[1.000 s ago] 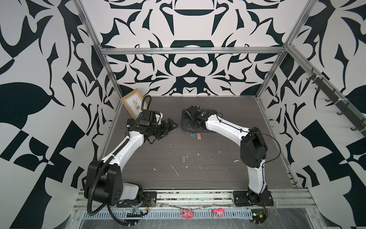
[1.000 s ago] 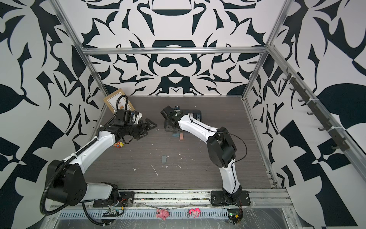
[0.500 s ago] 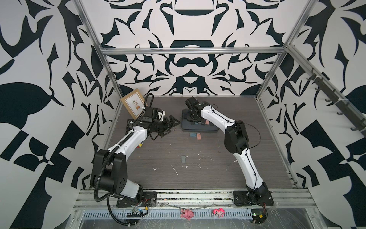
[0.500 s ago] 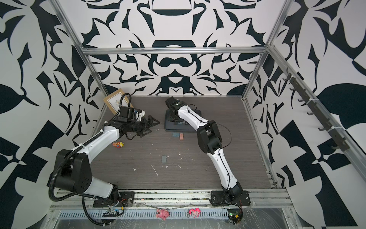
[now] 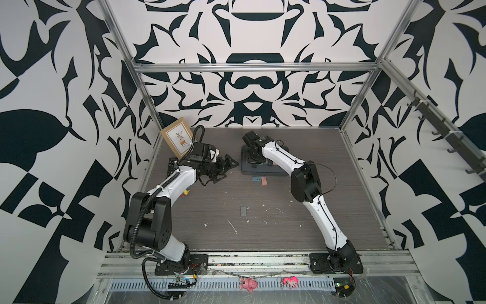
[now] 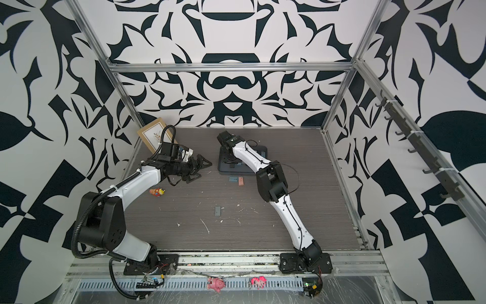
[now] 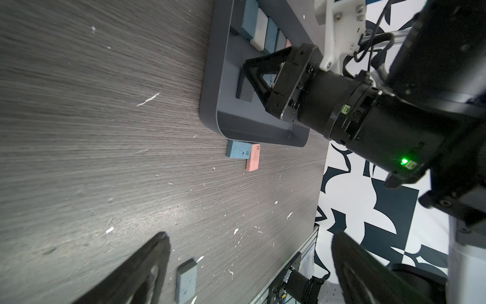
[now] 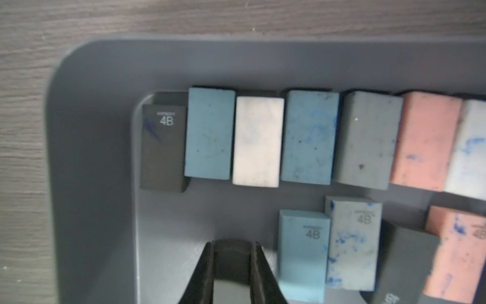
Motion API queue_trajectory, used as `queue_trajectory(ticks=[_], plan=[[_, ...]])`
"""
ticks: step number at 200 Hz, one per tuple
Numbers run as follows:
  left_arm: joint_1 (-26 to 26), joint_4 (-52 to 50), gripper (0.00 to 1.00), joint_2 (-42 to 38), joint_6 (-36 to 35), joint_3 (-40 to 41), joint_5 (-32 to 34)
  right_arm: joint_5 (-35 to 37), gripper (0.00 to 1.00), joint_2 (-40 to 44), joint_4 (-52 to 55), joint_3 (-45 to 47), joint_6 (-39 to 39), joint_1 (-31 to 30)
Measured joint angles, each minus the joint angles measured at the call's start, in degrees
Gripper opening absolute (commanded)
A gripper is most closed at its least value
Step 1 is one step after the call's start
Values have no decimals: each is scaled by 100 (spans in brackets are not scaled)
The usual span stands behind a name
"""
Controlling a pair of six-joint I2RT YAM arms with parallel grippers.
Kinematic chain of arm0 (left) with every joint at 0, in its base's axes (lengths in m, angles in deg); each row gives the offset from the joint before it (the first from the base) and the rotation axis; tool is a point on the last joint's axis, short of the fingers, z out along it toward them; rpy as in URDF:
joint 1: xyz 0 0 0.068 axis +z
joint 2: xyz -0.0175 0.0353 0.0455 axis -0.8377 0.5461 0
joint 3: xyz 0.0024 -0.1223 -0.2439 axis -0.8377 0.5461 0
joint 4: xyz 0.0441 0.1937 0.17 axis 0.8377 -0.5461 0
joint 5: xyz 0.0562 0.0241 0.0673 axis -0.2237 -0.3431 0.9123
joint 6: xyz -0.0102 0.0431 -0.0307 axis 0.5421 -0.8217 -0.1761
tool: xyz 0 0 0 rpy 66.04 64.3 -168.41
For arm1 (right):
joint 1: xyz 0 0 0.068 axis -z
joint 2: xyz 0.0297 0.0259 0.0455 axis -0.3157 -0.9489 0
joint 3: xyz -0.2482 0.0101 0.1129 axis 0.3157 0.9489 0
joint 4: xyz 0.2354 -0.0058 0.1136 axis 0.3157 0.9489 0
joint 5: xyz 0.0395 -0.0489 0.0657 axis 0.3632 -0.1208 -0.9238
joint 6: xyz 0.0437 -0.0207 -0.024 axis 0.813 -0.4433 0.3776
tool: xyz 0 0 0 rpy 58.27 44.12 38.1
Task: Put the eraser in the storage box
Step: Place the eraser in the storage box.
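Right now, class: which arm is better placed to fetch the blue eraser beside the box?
Probably left: the left tool is open, empty, facing the blue eraser; the right tool is shut on a dark eraser over the box.

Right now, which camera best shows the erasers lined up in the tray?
The right wrist view: the row of erasers fills it, colours clear. The left wrist view catches one end; in both top views the right arm covers most.

Diffuse, even light; soft shadows. Faint sheen on table [image 7: 168, 208] ahead of left gripper [image 7: 251, 235]; eraser [image 8: 231, 289] within right gripper [image 8: 231, 248] blurred.
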Motion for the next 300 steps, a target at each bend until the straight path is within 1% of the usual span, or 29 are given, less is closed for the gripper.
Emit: queue_trajectory(ticks=[54,99,126,205,244,267,281,300], plan=[[13,4,99,0,-31,0,-22,131,21,-7,-9,-96,-96,52],[28,2,99,0,-70,0,-22,212,34,-79,-9,-273,-184,111],[28,-22,99,0,-125,0,-22,210,39,-216,2,-439,-251,118],[28,-264,99,-39,-219,7,-15,208,42,-289,55,-621,-282,122],[11,-352,99,-341,-295,197,2,208,46,-234,96,-621,-295,122],[-92,-435,99,-577,-352,426,72,208,53,-4,129,-575,-315,120],[-210,-498,99,-737,-376,621,149,153,64,341,101,-367,-315,120],[-496,-616,100,-925,-389,852,367,92,79,1113,-50,243,-378,120]])
